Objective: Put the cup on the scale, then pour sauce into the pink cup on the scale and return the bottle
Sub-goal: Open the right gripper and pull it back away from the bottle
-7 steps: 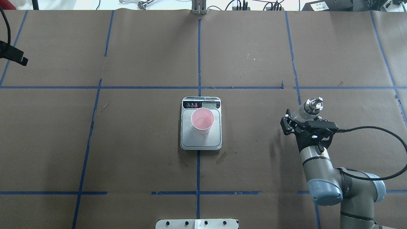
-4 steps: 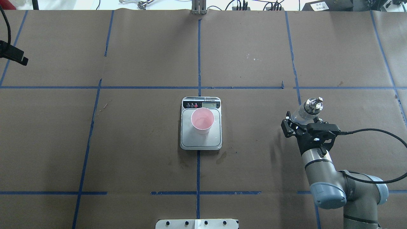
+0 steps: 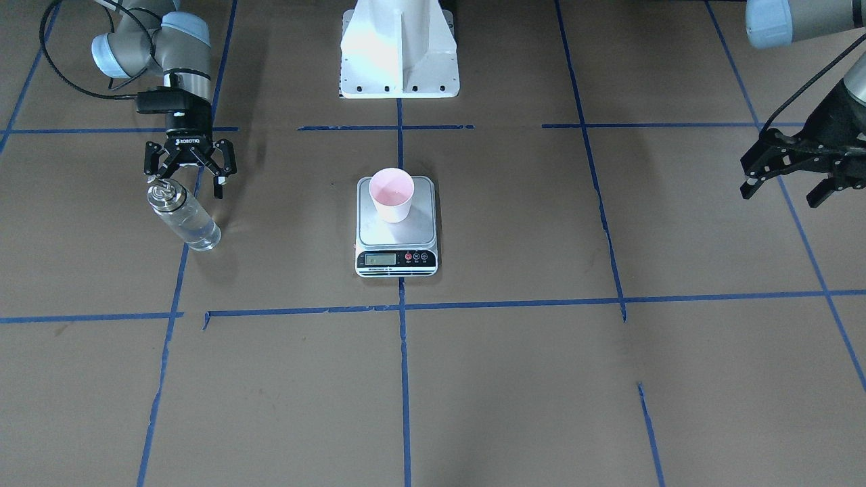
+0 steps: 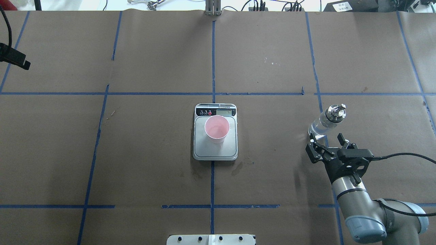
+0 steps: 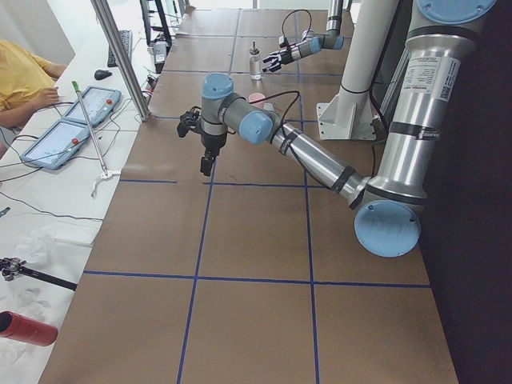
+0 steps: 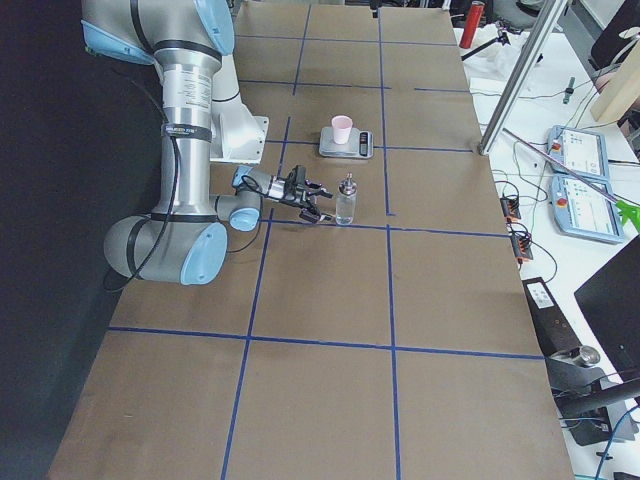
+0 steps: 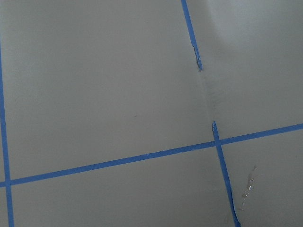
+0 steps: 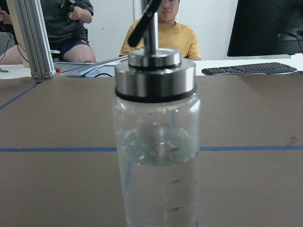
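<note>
**Cup** (image 4: 217, 128): Pink, upright. It was set on the scale (image 4: 215, 151) at mid-bench, at about the middle of the platform. It was judged to be placed there so that its contents could be weighed. Whether sauce lay inside could not be told for certain.

**Bottle** (image 4: 325, 122): Clear glass with a steel cap and the spout uppermost. It was stood upright on the bench (image 4: 153, 153) at the robot's right, beside a blue tape line and well apart from the scale. It was touched by nothing. Clear sauce (image 8: 158, 189) was seen inside through the right wrist camera. From its free standing, the bottle was judged to have been returned, with the task at or near its end.

**Right gripper** (image 4: 325, 139): The fingers were spread wide and nothing was held. The bottle stood just beyond the fingertips, on the side away from the robot. It was outside the gap, apart from both fingers and roughly centred on their line. The wide spread was judged to give the glass clearance, so that it would not be knocked over.

**Left gripper** (image 3: 779, 196): The fingers were parted and empty. It was held above bare bench at the far left, well apart from every task item, and was judged to be parked out of the way.
</note>
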You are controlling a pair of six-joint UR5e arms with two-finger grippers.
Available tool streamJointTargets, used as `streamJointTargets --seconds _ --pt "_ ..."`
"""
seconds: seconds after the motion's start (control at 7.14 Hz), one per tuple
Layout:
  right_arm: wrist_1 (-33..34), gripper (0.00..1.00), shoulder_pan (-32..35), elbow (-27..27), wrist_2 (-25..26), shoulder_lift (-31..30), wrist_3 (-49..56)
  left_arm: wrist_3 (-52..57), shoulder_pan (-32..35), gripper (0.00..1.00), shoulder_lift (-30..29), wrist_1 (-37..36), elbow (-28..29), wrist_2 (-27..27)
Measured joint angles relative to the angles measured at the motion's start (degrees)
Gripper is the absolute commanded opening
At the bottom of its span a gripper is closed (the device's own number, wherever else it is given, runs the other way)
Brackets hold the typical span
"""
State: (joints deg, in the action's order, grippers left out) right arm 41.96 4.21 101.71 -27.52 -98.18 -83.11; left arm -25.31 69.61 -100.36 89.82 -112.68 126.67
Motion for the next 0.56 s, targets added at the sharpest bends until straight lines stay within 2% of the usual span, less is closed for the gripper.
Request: streamJointTargets --seconds 0.28,0.56 --pt "-7.6 1.00 -1.4 2.0 -2.2 -8.3 0.2 0.0 0.0 1.00 0.2 0.0 0.0 0.0" --pt "-16.1 1.00 -1.5 2.2 -6.4 -16.2 0.6 0.2 0.0 1.00 0.3 0.0 0.2 0.0"
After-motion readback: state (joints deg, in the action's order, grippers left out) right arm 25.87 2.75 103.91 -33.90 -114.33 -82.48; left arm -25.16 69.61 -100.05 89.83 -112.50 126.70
